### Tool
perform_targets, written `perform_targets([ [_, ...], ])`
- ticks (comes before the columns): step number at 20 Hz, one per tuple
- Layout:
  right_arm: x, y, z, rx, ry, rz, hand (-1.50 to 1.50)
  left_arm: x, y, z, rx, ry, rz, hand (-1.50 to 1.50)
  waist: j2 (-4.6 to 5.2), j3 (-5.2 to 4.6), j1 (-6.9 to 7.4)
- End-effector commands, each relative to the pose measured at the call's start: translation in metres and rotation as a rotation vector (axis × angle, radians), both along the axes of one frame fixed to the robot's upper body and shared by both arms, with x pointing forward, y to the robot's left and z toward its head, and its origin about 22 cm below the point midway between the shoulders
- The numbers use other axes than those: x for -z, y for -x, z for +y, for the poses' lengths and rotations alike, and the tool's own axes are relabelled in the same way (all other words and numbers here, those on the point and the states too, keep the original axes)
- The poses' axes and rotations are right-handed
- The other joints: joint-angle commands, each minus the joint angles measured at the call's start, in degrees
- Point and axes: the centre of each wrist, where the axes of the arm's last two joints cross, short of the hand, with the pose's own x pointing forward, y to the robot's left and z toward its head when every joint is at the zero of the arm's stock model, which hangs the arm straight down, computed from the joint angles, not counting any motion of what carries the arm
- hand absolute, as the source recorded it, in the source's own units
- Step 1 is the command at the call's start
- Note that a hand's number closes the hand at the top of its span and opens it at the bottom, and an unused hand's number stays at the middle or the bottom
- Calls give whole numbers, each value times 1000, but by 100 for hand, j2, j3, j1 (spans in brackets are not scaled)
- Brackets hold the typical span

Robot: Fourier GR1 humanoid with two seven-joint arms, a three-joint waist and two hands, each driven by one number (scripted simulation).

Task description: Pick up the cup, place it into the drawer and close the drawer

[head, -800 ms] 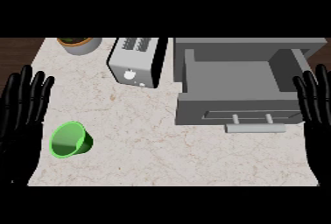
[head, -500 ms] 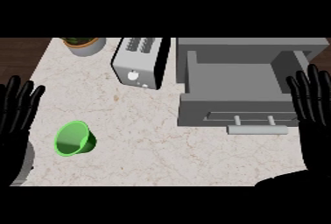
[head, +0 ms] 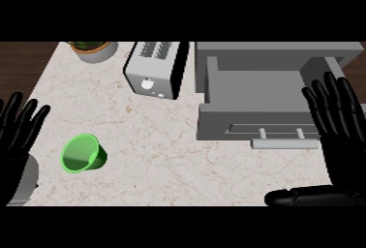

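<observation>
A green cup (head: 83, 154) stands upright on the marble counter (head: 157, 145) at the lower left, its mouth facing up. The grey drawer (head: 257, 99) stands pulled open at the right, empty inside, with its handle (head: 284, 143) at the front. My left hand (head: 16, 138) is open at the left edge, fingers straight up, just left of the cup and apart from it. My right hand (head: 339, 121) is open at the right edge beside the drawer's right wall, its thumb (head: 307, 197) along the bottom.
A silver toaster (head: 152, 69) stands at the back, just left of the drawer. A potted plant (head: 93, 49) sits at the back left corner. Dark floor shows beyond the counter's left edge.
The view has shifted, so everything sits slightly further right. My left hand has slid lower at the left edge; my right hand has moved left, inward, and its thumb has come into view.
</observation>
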Motion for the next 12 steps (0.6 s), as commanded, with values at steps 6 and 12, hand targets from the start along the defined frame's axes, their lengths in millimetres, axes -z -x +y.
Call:
perform_targets([
  [6,18,-10,17,-12,-15,-2,-150,16,-25,6,19,36,35,-150,2,2,-12],
  [12,6,-26,2,-26,-5,-9,-150,32,-22,-11,-13,11,60,-150,4,2,-7],
])
